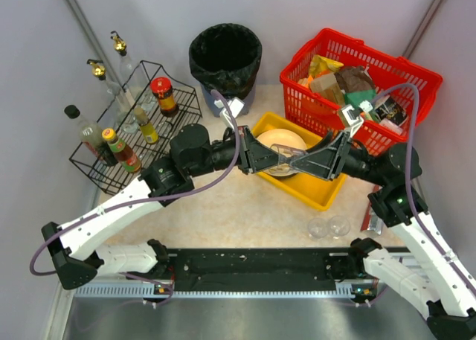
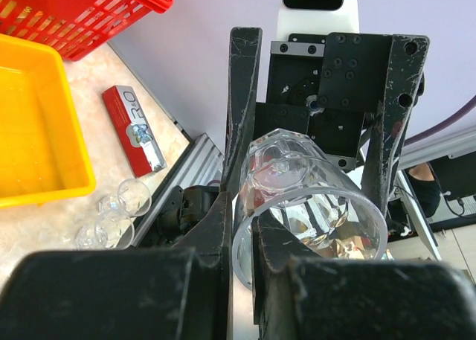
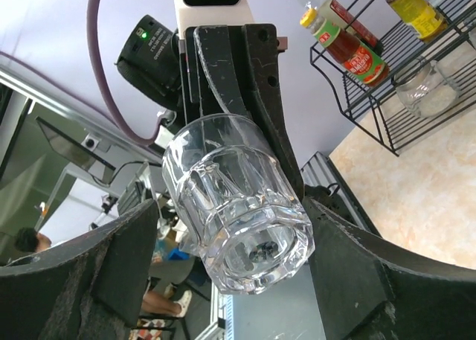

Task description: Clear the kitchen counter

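Note:
A clear faceted glass tumbler (image 1: pixel 287 152) hangs on its side above the yellow tray (image 1: pixel 327 189), between my two grippers. My left gripper (image 1: pixel 272 157) is shut on the tumbler's rim (image 2: pixel 312 213), pinching the wall with one finger inside and one outside. My right gripper (image 1: pixel 306 160) faces it from the right. Its jaws straddle the tumbler's thick base (image 3: pixel 242 213); the right finger is close against the glass and a gap shows on the left side. The kitchen counter (image 1: pixel 245 213) lies below, beige and marbled.
A cream bowl (image 1: pixel 280 141) sits in the yellow tray. Two small clear cups (image 1: pixel 328 227) and a red box (image 2: pixel 134 128) lie on the counter at the near right. Behind stand a red basket (image 1: pixel 357 79) of packets, a black bin (image 1: pixel 225 57) and a wire rack (image 1: pixel 134 128) of bottles.

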`<state>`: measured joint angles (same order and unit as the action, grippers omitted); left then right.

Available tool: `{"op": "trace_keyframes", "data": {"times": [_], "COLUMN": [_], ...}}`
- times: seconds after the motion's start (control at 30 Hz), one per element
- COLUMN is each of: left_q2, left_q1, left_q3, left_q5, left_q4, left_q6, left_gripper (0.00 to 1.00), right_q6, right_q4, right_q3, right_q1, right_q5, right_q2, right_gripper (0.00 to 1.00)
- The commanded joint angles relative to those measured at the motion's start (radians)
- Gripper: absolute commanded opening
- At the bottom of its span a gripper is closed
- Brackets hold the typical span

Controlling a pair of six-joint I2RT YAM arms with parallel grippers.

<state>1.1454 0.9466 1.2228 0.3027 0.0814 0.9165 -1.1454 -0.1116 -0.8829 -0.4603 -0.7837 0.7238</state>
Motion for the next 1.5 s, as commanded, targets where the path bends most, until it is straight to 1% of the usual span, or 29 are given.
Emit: {"op": "trace_keyframes", "data": {"times": [0.0, 0.07, 0.13, 0.2, 0.23, 0.27, 0.3, 0.33, 0.37, 0.4, 0.43, 0.47, 0.5, 0.53, 0.63, 0.67, 0.73, 0.8, 0.93, 1.03, 1.17, 1.33, 1.47], "left_q2": [-0.027, -0.03, -0.038, -0.044, -0.046, -0.049, -0.052, -0.056, -0.065, -0.079, -0.097, -0.125, -0.153, -0.185, -0.284, -0.309, -0.348, -0.366, -0.366, -0.363, -0.377, -0.359, -0.323], "left_q1": [-0.031, -0.045, -0.055, -0.065, -0.069, -0.074, -0.078, -0.084, -0.094, -0.104, -0.117, -0.129, -0.152, -0.176, -0.265, -0.294, -0.319, -0.325, -0.325, -0.325, -0.325, -0.328, -0.33], "left_q3": [0.009, 0.0, -0.019, -0.035, -0.037, -0.039, -0.042, -0.043, -0.046, -0.054, -0.062, -0.077, -0.092, -0.127, -0.224, -0.252, -0.285, -0.305, -0.322, -0.327, -0.367, -0.384, -0.382], "left_q5": [0.036, 0.042, 0.052, 0.061, 0.065, 0.068, 0.07, 0.067, 0.061, 0.049, 0.021, -0.026, -0.069, -0.115, -0.236, -0.332, -0.425, -0.48, -0.459, -0.427, -0.407, -0.477, -0.445], "left_q4": [-0.072, -0.101, -0.12, -0.132, -0.132, -0.131, -0.124, -0.115, -0.105, -0.086, -0.048, 0.002, 0.041, 0.079, 0.173, 0.222, 0.294, 0.346, 0.366, 0.373, 0.33, 0.317, 0.311], "left_q6": [-0.005, 0.002, 0.01, 0.015, 0.013, 0.01, 0.005, -0.001, -0.01, -0.021, -0.036, -0.047, -0.057, -0.065, -0.106, -0.129, -0.177, -0.223, -0.287, -0.324, -0.367, -0.386, -0.398], "left_gripper": [0.0, 0.0, 0.02, 0.08, 0.14, 0.21, 0.26, 0.36, 0.48, 0.68, 0.8, 0.89, 0.94, 0.97, 0.98, 0.98, 0.98, 0.98, 0.98, 0.98, 0.98, 0.98, 0.99], "right_q6": [-0.01, -0.016, -0.022, -0.019, -0.014, -0.002, 0.018, 0.032, 0.051, 0.076, 0.102, 0.13, 0.156, 0.183, 0.3, 0.349, 0.45, 0.554, 0.691, 0.745, 0.786, 0.822, 0.851], "right_q4": [-0.074, -0.085, -0.086, -0.077, -0.071, -0.047, -0.016, 0.007, 0.041, 0.076, 0.11, 0.16, 0.191, 0.229, 0.363, 0.407, 0.518, 0.637, 0.769, 0.802, 0.82, 0.825, 0.823], "right_q3": [0.001, -0.002, -0.007, -0.01, -0.013, -0.021, -0.028, -0.033, -0.037, -0.044, -0.051, -0.06, -0.065, -0.065, -0.073, -0.079, -0.105, -0.158, -0.231, -0.254, -0.3, -0.356, -0.398], "right_q1": [0.003, 0.003, 0.003, 0.003, 0.003, 0.003, 0.003, 0.003, 0.003, 0.003, 0.003, 0.003, 0.003, 0.003, 0.003, 0.005, 0.006, 0.008, 0.015, 0.023, 0.054, 0.094, 0.124], "right_q5": [-0.035, -0.029, -0.022, -0.006, 0.0, 0.011, 0.026, 0.04, 0.058, 0.075, 0.098, 0.125, 0.145, 0.171, 0.256, 0.296, 0.41, 0.556, 0.818, 1.006, 1.095, 1.152, 1.147], "right_q2": [-0.014, -0.011, -0.004, 0.003, 0.009, 0.017, 0.022, 0.026, 0.031, 0.034, 0.037, 0.043, 0.046, 0.048, 0.068, 0.081, 0.118, 0.178, 0.33, 0.42, 0.547, 0.681, 0.782], "right_gripper": [0.74, 0.63, 0.46, 0.31, 0.23, 0.16, 0.12, 0.08, 0.04, 0.02, 0.0, 0.0, 0.0, 0.0, 0.0, 0.0, 0.0, 0.0, 0.0, 0.0, 0.0, 0.0, 0.0]}}
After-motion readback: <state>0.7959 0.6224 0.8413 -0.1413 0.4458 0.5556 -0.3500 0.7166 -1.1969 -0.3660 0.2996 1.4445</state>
